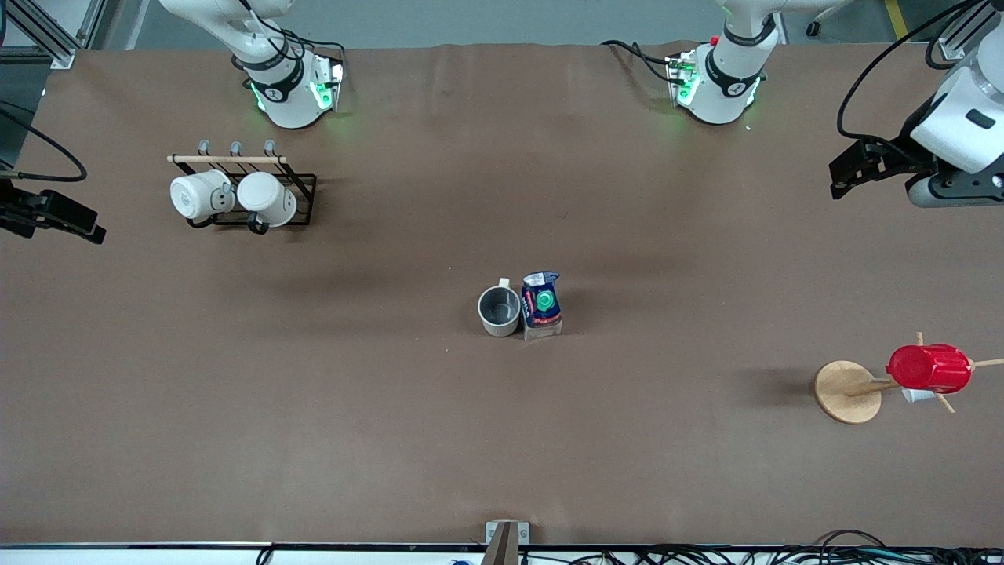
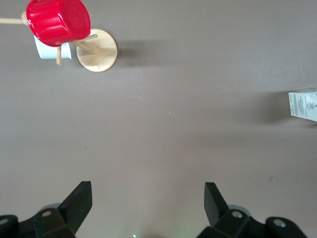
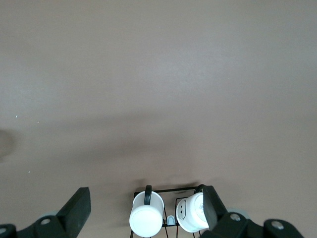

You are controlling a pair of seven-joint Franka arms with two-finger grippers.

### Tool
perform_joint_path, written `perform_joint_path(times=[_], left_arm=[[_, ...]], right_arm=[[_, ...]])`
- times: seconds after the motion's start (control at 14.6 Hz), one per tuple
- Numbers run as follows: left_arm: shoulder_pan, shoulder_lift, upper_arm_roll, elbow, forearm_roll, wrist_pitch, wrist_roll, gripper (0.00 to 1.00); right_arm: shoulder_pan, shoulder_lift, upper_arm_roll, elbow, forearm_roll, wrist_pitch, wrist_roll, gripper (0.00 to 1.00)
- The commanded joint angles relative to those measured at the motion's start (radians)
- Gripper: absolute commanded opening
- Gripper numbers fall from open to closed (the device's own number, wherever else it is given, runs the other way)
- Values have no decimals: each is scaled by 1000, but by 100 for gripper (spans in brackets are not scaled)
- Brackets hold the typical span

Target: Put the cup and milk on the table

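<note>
Both items stand on the table (image 1: pixel 235 392) at centre: milk (image 1: pixel 541 306) touching the cup (image 1: pixel 500 311) at its 3 o'clock. Left gripper (image 2: pixel 146 203) and right gripper (image 3: pixel 143 210) wait spread, empty. Carton probably light, crushable: pinch its flat sides. Mug rigid, slippery: take the rim.

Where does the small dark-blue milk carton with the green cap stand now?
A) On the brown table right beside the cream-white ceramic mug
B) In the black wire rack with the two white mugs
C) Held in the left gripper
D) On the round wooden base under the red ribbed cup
A: the small dark-blue milk carton stands upright on the brown table, right beside the cream-white ceramic mug, with both grippers away from it.
</note>
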Motion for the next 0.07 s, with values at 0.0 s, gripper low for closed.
perform_joint_path(times=[0.0], left_arm=[[-2, -8, 7, 12, -18, -7, 20, 100]], right_arm=[[-9, -30, 9, -33, 5, 1, -10, 100]])
